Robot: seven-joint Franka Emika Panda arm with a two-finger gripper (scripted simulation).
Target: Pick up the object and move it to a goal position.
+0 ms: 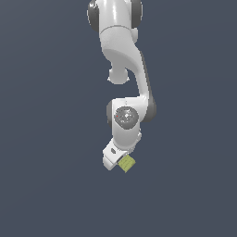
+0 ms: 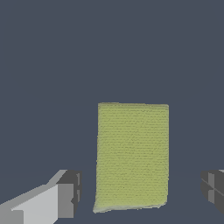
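A white robot arm reaches down over a plain dark surface. Its end effector (image 2: 139, 194) is spread wide, fingers (image 2: 68, 194) clear of the yellow-green block (image 1: 126, 163) lying between them in the wrist view. The grasp seems not yet made; closing, lifting and carrying to the goal remain.

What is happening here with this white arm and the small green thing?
A white Panda arm reaches down over a yellow-green block on a plain dark surface. In the wrist view the end effector is open, with one finger on each side of the block and a gap to both. The block is not gripped yet.
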